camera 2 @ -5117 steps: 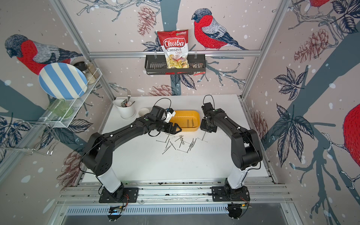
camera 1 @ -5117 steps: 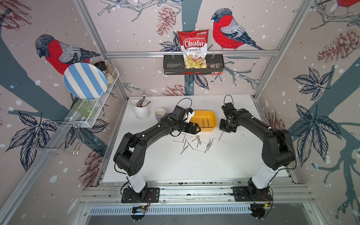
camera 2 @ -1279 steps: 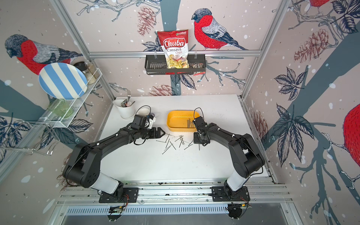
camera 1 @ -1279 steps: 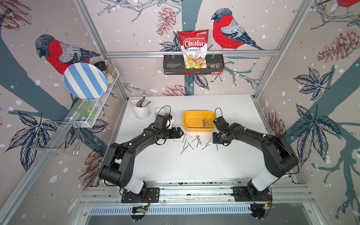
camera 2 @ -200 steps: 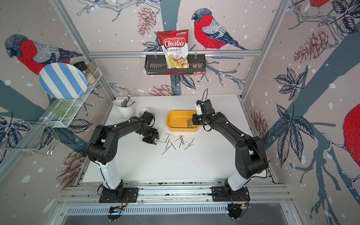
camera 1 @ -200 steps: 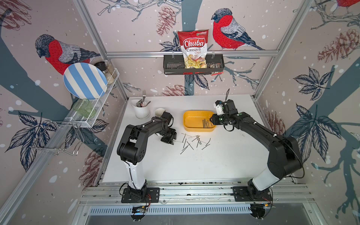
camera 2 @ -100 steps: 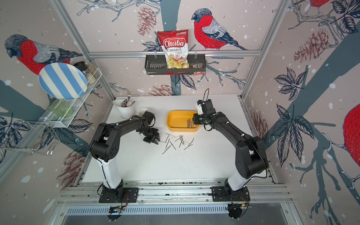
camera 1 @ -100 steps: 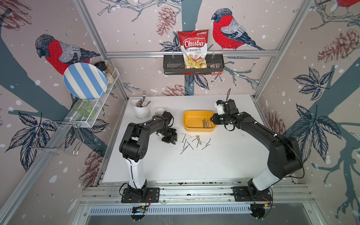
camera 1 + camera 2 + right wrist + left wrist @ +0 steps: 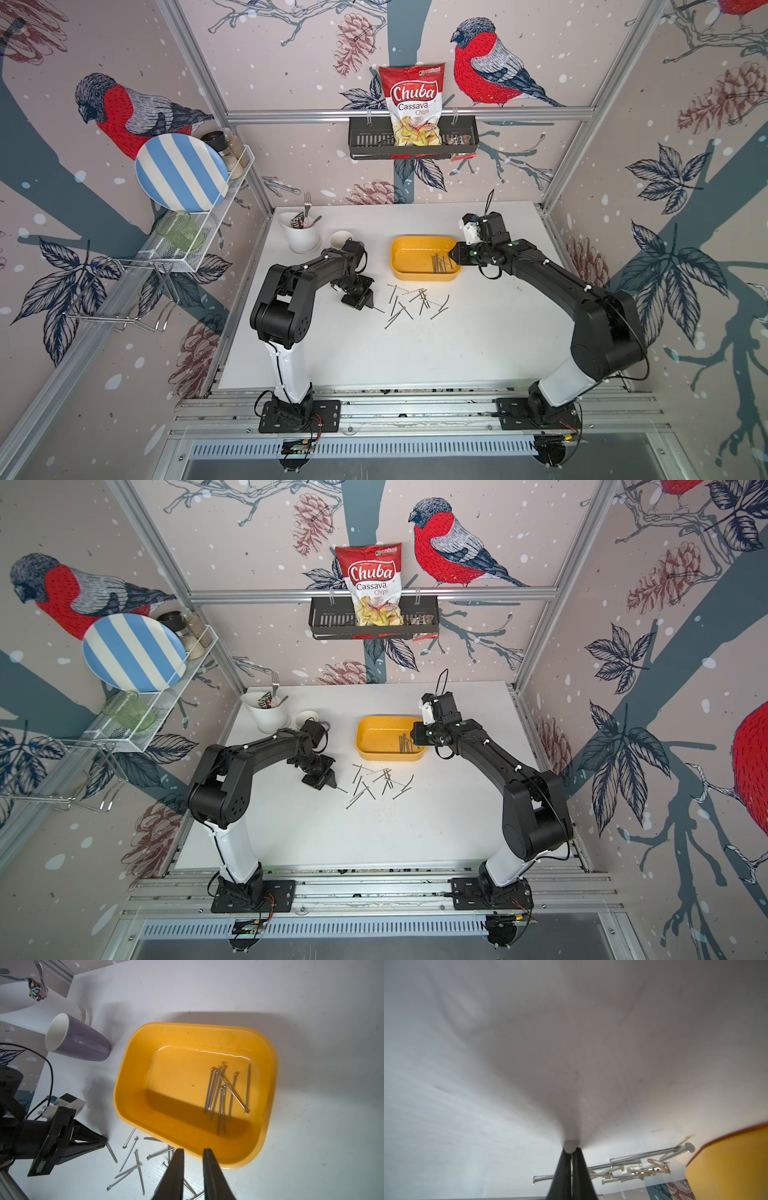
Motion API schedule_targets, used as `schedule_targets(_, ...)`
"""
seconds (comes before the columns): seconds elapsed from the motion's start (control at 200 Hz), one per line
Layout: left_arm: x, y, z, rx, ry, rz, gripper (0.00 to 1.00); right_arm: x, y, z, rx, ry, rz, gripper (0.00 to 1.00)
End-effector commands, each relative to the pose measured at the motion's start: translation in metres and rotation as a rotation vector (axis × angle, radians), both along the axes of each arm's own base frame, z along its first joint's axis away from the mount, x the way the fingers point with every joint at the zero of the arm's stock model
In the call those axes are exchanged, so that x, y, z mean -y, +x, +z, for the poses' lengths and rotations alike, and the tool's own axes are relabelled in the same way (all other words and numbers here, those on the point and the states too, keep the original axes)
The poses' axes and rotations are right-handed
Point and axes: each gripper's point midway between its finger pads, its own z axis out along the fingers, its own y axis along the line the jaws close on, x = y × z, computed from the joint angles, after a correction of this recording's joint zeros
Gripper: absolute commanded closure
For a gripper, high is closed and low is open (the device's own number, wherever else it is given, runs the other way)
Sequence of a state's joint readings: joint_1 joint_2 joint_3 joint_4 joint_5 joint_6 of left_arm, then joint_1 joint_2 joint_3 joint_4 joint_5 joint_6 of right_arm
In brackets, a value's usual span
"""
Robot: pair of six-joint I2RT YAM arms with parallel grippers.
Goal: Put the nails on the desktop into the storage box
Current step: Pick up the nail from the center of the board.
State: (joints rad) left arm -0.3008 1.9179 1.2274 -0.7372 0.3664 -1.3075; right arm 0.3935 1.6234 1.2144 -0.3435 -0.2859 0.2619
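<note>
My left gripper [image 9: 368, 300] pinches a single nail [image 9: 570, 1145] at the edge of the loose nails [image 9: 409, 301] scattered on the tabletop [image 9: 415, 357], just in front of the storage box [image 9: 404, 258]. My right gripper [image 9: 192, 1159], jaws narrowly parted and empty, hovers over the box's rim, above the stored nails [image 9: 222, 1093].

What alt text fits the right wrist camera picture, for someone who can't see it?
A yellow box on a white table holds about ten nails; more nails lie loose beside it. The left gripper is closed on one nail, and the right gripper hangs open and empty near the box.
</note>
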Motion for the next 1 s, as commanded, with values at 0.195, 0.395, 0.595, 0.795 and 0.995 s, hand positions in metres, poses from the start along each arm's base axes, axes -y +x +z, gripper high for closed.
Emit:
schedule_targets(0.195,-0.033,0.048,0.017,0.234,0.208,-0.260,1.00,-0.036,-0.007,0.061,0.115,0.209,0.132,0.61)
schedule_targets(0.395,-0.022,0.059,0.028,0.365,0.137,-0.469,1.00,-0.050,-0.003,0.088,0.149,0.248,0.112,0.58)
schedule_targets(0.595,0.000,0.060,0.036,0.436,0.016,-0.618,1.00,-0.074,-0.008,0.093,0.144,0.267,0.123,0.57)
schedule_targets(0.795,0.022,0.058,0.063,0.471,-0.095,-0.711,1.00,-0.080,-0.009,0.095,0.146,0.269,0.181,0.57)
schedule_targets(0.995,0.040,0.068,0.103,0.517,-0.090,-0.813,1.00,-0.059,-0.028,0.083,0.160,0.278,0.158,0.57)
